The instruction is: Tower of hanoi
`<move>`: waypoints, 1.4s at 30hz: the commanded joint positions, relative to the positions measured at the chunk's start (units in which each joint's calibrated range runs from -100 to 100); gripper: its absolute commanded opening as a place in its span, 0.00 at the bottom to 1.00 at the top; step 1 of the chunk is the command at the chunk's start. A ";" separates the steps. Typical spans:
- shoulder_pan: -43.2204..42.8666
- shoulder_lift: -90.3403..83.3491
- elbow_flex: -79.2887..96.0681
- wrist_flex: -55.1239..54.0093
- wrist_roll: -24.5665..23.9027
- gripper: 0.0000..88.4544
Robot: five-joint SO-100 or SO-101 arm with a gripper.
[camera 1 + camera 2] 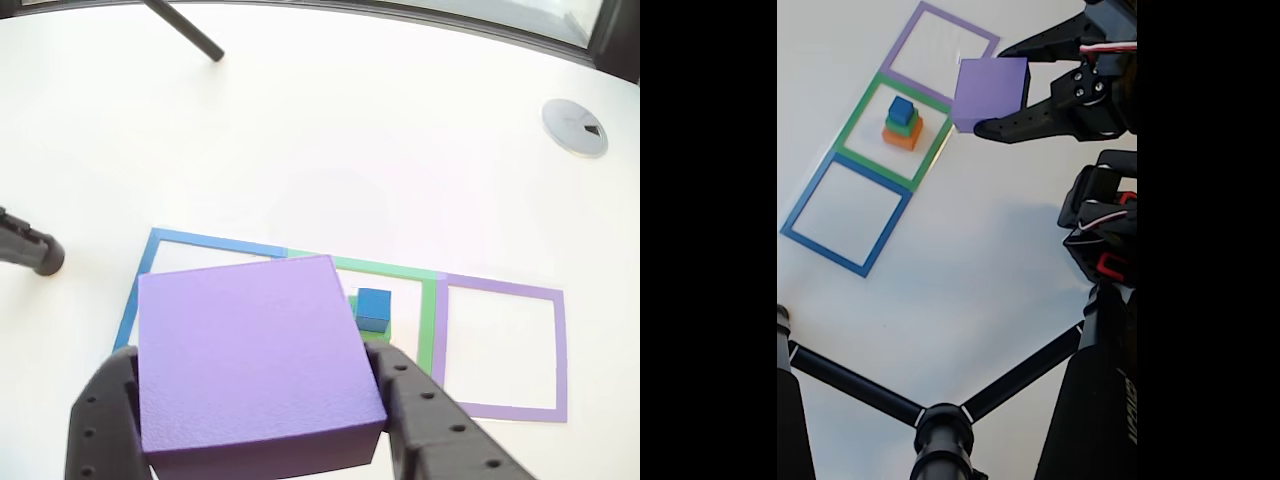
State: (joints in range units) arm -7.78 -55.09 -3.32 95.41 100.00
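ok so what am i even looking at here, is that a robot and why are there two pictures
Yes, it is a small black robot arm on a white table, ending in a two-finger gripper. The fixed view looks down from above on the arm and the table. The other picture seems to be shot from just behind the gripper, so the fingers frame the bottom edge. Shut between them is a large purple block, held above the table. On the table lie three flat square outlines: blue, green and purple. Inside the green one stands a little stack: orange block at the bottom, green block on it, blue cube on top.
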 commanded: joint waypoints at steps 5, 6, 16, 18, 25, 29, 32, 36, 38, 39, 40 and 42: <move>-5.45 -3.73 22.68 -12.49 0.00 0.15; -5.74 -4.46 27.32 -16.21 0.00 0.15; -7.65 -1.07 69.41 -68.60 0.00 0.15; -9.67 0.95 73.50 -76.46 0.00 0.15; -14.56 16.13 81.23 -103.99 0.00 0.15; -14.94 31.07 80.96 -120.91 0.00 0.15; -15.04 42.53 78.59 -131.68 0.00 0.15; -15.13 54.56 73.50 -140.02 0.00 0.15; -15.23 59.00 70.96 -142.37 0.00 0.15; -15.32 60.54 69.96 -143.18 0.00 0.15; -15.32 62.31 68.87 -143.91 0.00 0.15; -15.42 65.22 67.32 -145.45 0.00 0.17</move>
State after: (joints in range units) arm -22.41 6.88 68.30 -45.91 100.00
